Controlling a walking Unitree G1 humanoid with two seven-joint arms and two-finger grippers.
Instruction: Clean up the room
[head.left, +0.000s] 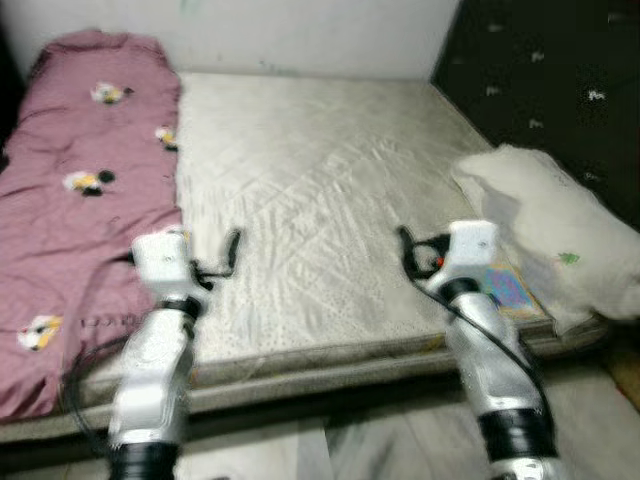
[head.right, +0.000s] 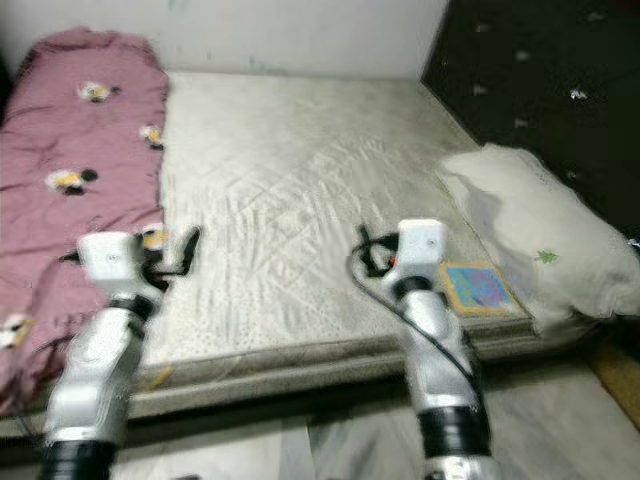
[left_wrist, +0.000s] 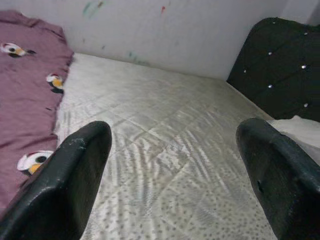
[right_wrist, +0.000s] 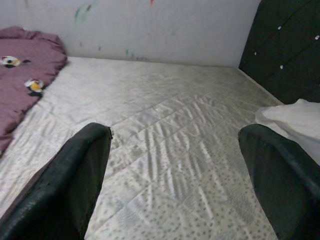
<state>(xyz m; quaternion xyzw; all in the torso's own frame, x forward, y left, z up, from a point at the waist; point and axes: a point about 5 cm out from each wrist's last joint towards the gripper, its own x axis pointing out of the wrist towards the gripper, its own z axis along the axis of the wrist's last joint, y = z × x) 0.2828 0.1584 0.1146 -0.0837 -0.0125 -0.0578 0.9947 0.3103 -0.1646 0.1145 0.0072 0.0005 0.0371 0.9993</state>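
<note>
Both silver arms reach forward, left claw (head.left: 232, 252) and right claw (head.left: 405, 250) spread wide, holding nothing.

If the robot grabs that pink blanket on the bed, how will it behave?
The pink blanket lies rumpled and draped over the mattress edge, so it is probably floppy and would sag. It covers a long stretch, so one pinch would likely trail cloth.

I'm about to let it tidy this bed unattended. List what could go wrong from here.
1. The colourful book lies at the mattress edge beside the right gripper; a nudge could knock it off.
2. The white pillow overhangs that corner and might slide down.
3. The left gripper is open beside the maroon blanket; its fingers could snag it.
</note>
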